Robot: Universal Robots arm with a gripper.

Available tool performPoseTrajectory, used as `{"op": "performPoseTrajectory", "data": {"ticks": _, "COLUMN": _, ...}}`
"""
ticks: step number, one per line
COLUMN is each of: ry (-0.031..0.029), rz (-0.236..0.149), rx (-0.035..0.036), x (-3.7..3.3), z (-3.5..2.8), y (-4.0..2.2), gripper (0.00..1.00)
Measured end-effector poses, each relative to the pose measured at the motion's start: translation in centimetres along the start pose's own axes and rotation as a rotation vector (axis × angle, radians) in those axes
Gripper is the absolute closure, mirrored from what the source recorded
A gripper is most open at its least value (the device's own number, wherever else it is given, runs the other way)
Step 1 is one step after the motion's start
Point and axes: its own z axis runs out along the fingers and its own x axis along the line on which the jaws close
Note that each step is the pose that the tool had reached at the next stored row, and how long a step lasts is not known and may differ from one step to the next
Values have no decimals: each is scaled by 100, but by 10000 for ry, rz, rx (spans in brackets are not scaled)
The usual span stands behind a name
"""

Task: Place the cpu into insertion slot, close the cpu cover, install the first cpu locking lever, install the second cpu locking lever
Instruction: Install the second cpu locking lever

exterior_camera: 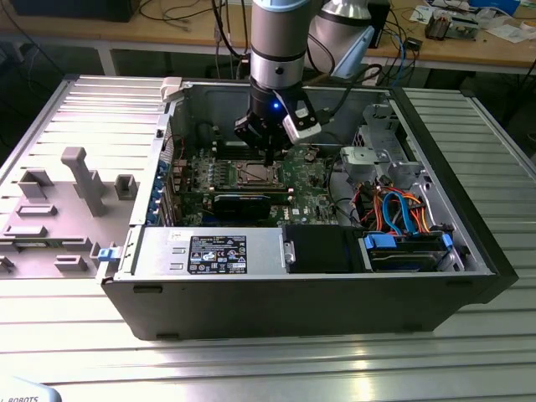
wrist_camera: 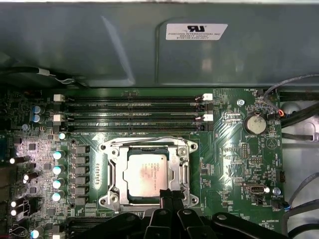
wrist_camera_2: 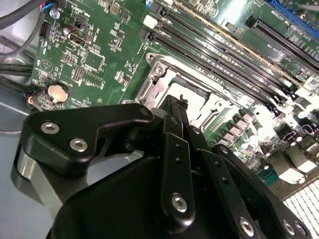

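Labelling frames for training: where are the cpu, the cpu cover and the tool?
cpu point(wrist_camera: 146, 173), first wrist view, metal top.
cpu cover point(wrist_camera: 115, 169), first wrist view, frame's side bar.
tool point(wrist_camera: 169, 195), first wrist view, fingertips.

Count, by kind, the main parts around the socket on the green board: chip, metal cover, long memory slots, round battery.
cpu: 1
cpu cover: 1
long memory slots: 4
round battery: 1
Total: 7

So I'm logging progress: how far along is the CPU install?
The silver-grey square cpu sits in the metal-rimmed insertion slot, with the silvery frame cpu cover down around it. The black gripper is at the socket's edge. I cannot tell whether the levers are latched.
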Motion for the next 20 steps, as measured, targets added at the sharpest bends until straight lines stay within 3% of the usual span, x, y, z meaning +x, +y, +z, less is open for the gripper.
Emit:
{"op": "performPoseTrajectory", "data": {"ticks": 9, "ry": 34, "rz": 3, "rx": 2, "x": -1, "z": -8, "y": -205, "gripper": 89}}
{"op": "performPoseTrajectory", "data": {"ticks": 20, "ry": 33, "rz": 4, "rx": 2, "x": -1, "z": -8, "y": -218, "gripper": 89}}
